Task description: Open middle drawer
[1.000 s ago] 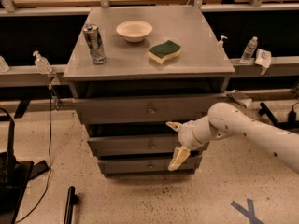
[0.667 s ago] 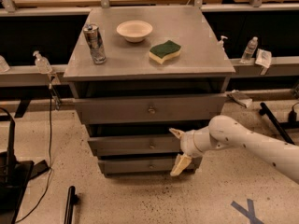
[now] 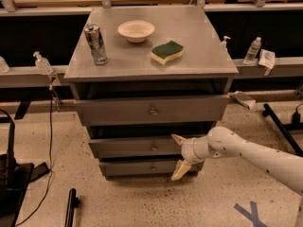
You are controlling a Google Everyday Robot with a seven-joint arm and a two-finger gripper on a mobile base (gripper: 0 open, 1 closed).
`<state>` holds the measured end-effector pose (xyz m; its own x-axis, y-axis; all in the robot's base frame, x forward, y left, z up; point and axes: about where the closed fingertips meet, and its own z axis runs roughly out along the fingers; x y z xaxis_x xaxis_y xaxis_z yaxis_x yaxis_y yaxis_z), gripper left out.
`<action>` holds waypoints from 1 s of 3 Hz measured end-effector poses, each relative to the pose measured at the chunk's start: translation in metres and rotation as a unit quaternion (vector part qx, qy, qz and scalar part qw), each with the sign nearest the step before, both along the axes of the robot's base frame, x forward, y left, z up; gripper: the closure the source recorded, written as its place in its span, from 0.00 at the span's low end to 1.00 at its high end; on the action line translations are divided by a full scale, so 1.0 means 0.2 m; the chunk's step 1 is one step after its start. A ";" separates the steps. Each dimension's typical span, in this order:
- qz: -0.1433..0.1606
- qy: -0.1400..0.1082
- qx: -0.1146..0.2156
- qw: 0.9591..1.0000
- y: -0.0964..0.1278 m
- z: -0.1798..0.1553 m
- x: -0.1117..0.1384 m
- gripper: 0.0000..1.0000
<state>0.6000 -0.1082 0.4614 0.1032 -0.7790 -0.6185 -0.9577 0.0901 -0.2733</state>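
Note:
The grey cabinet [image 3: 85, 70] has three drawers. The middle drawer [image 3: 123, 147] has a flat front and a small round knob [image 3: 154, 148] at its centre. My gripper [image 3: 180, 155] is open right in front of this drawer, just to the right of the knob. Its upper fingertip [image 3: 177, 139] sits level with the drawer's top edge. Its lower fingertip [image 3: 179, 173] hangs before the lowest drawer [image 3: 137, 168]. It holds nothing. My white arm [image 3: 255, 157] reaches in from the lower right.
The uppermost drawer [image 3: 151, 110] juts out above the gripper. On the cabinet top stand a can [image 3: 95, 43], a white bowl [image 3: 136, 30] and a green-and-yellow sponge [image 3: 167, 51]. Bottles [image 3: 253, 50] stand on the rail behind. Cables [image 3: 49, 126] and black gear [image 3: 12, 174] lie at left.
My gripper has moved down along the middle drawer's front. The drawers have not moved.

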 end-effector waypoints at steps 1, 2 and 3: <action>-0.004 0.000 0.004 1.000 0.02 -0.10 0.10 0.00; -0.004 -0.001 0.012 1.000 0.06 -0.15 0.20 0.00; -0.006 -0.001 0.022 1.000 0.09 -0.17 0.31 0.00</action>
<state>0.6615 -0.0895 0.4278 0.0960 -0.7518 -0.6524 -0.9560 0.1129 -0.2708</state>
